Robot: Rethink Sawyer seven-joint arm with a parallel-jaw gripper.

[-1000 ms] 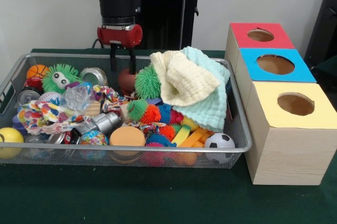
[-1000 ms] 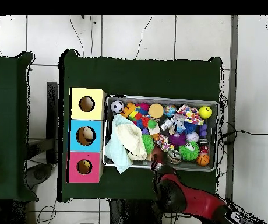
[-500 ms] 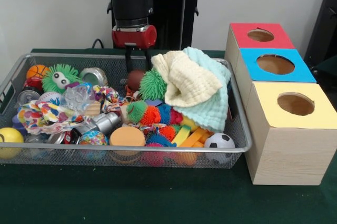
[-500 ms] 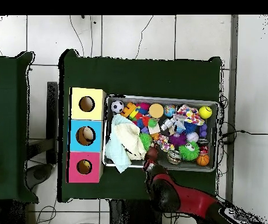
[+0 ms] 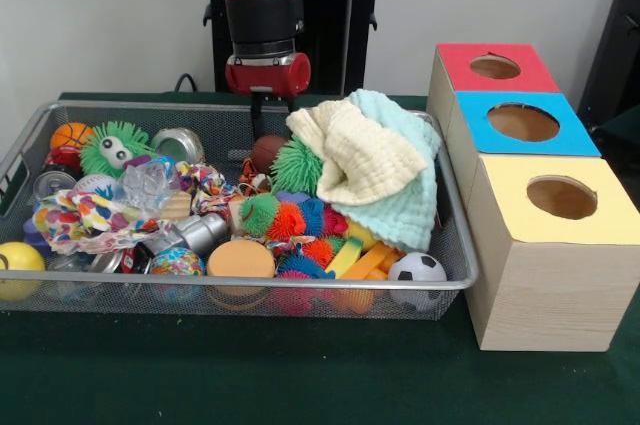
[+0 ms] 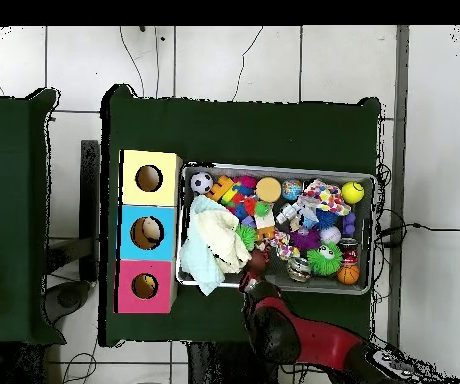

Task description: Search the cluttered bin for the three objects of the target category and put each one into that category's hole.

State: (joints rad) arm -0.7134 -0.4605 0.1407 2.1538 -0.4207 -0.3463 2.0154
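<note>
— Green-clothed bench (image 5: 300, 385), wire mesh bin (image 5: 455, 245) mid-frame: any progress?

— Fingers (image 5: 268, 125) stand open by a small brown ball (image 5: 266, 152) upper-centre; something already sits in the blue box's hole (image 6: 146, 233).

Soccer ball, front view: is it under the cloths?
No, the soccer ball sits uncovered in the bin's near corner beside the yellow box, below the hanging edge of the mint cloth.

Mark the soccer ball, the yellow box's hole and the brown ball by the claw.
soccer ball (image 5: 417, 269), front view, centre of its white face.
yellow box's hole (image 5: 561, 197), front view, middle of the opening.
brown ball (image 5: 264, 151), front view, its visible left half beside the green spiky ball.
</note>
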